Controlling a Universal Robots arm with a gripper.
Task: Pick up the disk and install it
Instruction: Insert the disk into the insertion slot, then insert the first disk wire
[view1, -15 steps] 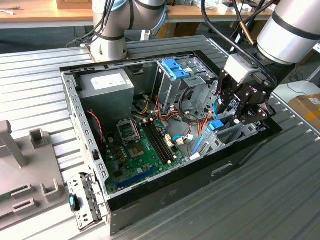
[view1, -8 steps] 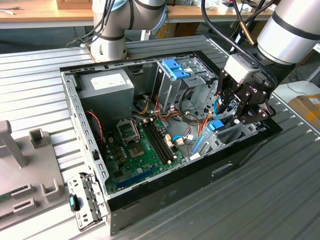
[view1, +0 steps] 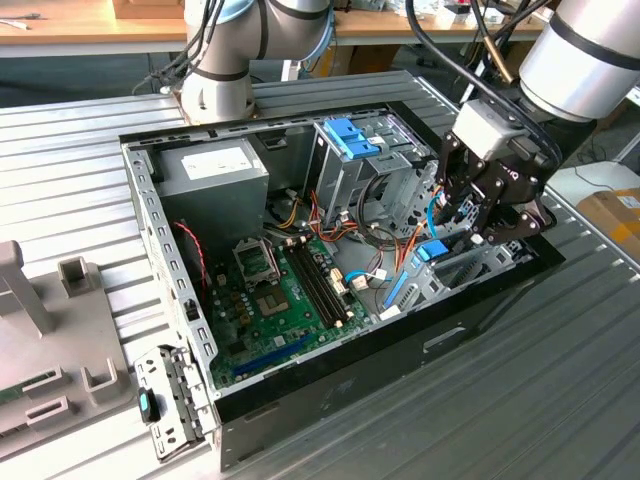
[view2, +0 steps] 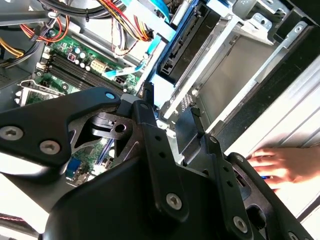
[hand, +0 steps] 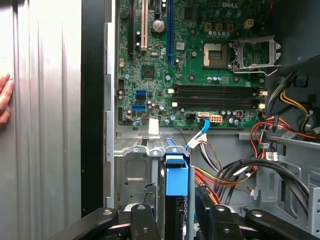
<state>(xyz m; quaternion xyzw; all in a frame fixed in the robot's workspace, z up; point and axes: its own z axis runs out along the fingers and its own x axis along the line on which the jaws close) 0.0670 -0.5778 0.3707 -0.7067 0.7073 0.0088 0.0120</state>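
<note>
One hand (hand: 5, 100) rests on the ribbed table (hand: 45, 125), beyond the black case wall (hand: 92, 100) and well aside of the claw (hand: 175, 206). The metal drive bay (hand: 130, 172) stands just ahead of it. The claw is part open and not gripping the disk (hand: 177, 177). The disk stands on edge, blue tab pointing away.

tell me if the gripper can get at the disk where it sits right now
Probably yes: the gripper hangs just off the disk in its metal bay, nothing between them; the loose cables lie to one side.
</note>
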